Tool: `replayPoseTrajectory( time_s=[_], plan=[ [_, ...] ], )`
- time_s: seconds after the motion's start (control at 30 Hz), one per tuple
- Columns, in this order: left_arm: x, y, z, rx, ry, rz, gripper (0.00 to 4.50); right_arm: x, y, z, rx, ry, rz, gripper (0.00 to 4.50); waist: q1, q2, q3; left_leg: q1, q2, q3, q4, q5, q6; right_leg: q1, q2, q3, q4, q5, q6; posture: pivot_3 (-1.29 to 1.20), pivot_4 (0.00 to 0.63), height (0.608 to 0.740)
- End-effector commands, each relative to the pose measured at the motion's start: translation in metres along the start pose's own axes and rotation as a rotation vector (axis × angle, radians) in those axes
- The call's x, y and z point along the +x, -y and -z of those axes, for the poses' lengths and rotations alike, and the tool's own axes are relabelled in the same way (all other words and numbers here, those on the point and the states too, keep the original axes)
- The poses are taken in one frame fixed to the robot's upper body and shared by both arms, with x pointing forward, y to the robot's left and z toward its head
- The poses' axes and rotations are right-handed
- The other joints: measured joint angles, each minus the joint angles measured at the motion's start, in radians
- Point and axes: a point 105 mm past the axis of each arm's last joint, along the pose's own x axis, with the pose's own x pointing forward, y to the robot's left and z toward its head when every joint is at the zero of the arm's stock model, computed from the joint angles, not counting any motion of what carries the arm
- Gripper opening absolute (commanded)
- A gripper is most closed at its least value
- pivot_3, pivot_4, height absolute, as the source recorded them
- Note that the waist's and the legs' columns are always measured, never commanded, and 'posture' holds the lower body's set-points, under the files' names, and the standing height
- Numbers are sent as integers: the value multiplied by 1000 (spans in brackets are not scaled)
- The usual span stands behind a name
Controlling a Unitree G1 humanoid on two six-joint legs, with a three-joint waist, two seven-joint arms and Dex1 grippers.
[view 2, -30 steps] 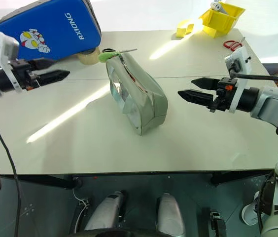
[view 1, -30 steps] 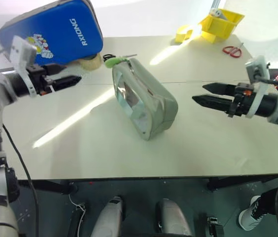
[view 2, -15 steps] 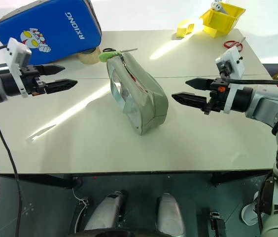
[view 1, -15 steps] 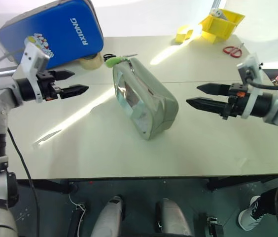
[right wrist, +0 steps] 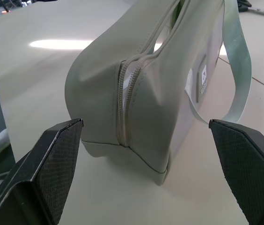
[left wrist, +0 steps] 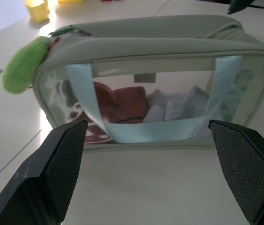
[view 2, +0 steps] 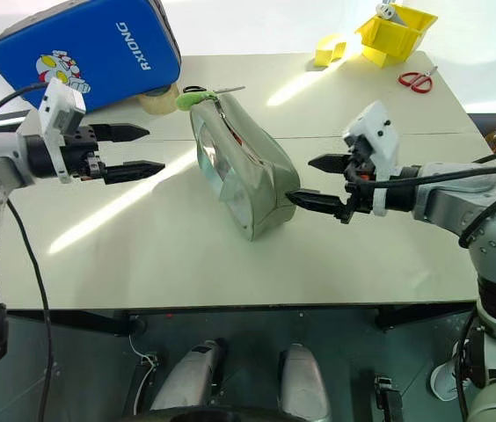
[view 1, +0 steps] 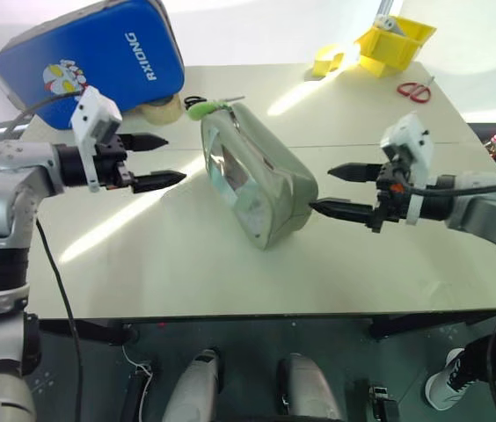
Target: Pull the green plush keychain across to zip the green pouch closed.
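Since the earlier frames both arms have swung inward toward the green pouch point(view 1: 257, 176); the pouch itself hasn't shifted.

Left eye view: your left gripper point(view 1: 162, 159) hangs off the pouch's window side, fingers spread, holding nothing, near but apart. Your right gripper point(view 1: 340, 189) sits at the pouch's near end, fingers spread, lower tip just beside the fabric; can't tell if it touches. You look set up to brace with one and pull with the other. The green plush keychain point(view 1: 200, 110) lies at the pouch's far end, by the blue case point(view 1: 90, 57) and a tape roll point(view 1: 162, 109).

Right eye view: same layout. Yellow bin point(view 2: 396, 31) and scissors point(view 2: 418, 81) sit well apart at the far right of the table point(view 2: 230, 264); not relevant.

Left wrist view: pouch side-on between your spread fingers point(left wrist: 52, 168). Through the clear window you see something red and pale folded cloth inside. The plush hangs at one end corner, untouched.

Right wrist view: pouch end with the zipper point(right wrist: 122, 101) running over the corner; top seam looks gaping further along, so zip likely still undone. Carry strap point(right wrist: 237, 70) loops off the side.
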Motion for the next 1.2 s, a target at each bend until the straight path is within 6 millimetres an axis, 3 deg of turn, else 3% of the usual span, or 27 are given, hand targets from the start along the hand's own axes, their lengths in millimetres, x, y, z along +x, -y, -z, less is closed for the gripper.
replayPoseTrajectory(
  time_s=[0.03,0.27,0.37,0.5,0.57,0.67,0.83,1.13,1.2],
  plan=[
    [-5,0,-8,38,5,-8,4427,7,1,-6,-56,33,32,4500,-1,0,0,0,0,0,0,0,0,0,0,0,0,0,0,0,150,740],
    [-10,0,-6,35,-7,-35,4427,14,17,-8,-62,53,104,4500,-1,0,0,0,0,0,0,0,0,0,0,0,0,1,0,0,150,740],
    [-15,-5,-7,34,-11,-65,4427,10,18,-31,-69,102,98,4500,-3,0,0,0,0,0,0,0,0,0,0,0,1,1,0,0,150,740],
    [-18,-8,-6,33,-13,-85,4427,8,5,-70,-91,168,26,4500,-3,0,0,0,1,0,0,0,0,0,1,0,1,1,0,0,150,740],
    [-18,-9,-7,35,-7,-90,4427,14,-7,-76,-96,163,-31,4500,-4,0,0,0,1,0,0,0,0,0,1,0,1,1,0,0,150,740],
    [-16,-11,-9,42,-1,-96,4427,30,-23,-64,-105,102,-75,4500,-1,0,0,0,1,-1,0,0,0,0,1,0,1,1,0,0,150,740],
    [-19,-13,-11,48,-3,-107,4427,51,-28,-37,-168,7,21,4500,-1,0,0,0,0,-1,1,0,0,0,0,0,1,1,0,0,150,740],
    [-22,-15,-13,55,-6,-129,4427,72,-35,-37,-209,43,64,4500,-21,0,0,1,0,-1,1,1,-1,-1,1,1,5,1,0,0,150,740],
    [-22,-17,-14,60,-4,-133,4500,74,-36,-35,-255,35,57,3959,-24,0,0,1,0,-1,1,1,-1,-1,1,1,5,1,0,0,150,740]
  ],
)
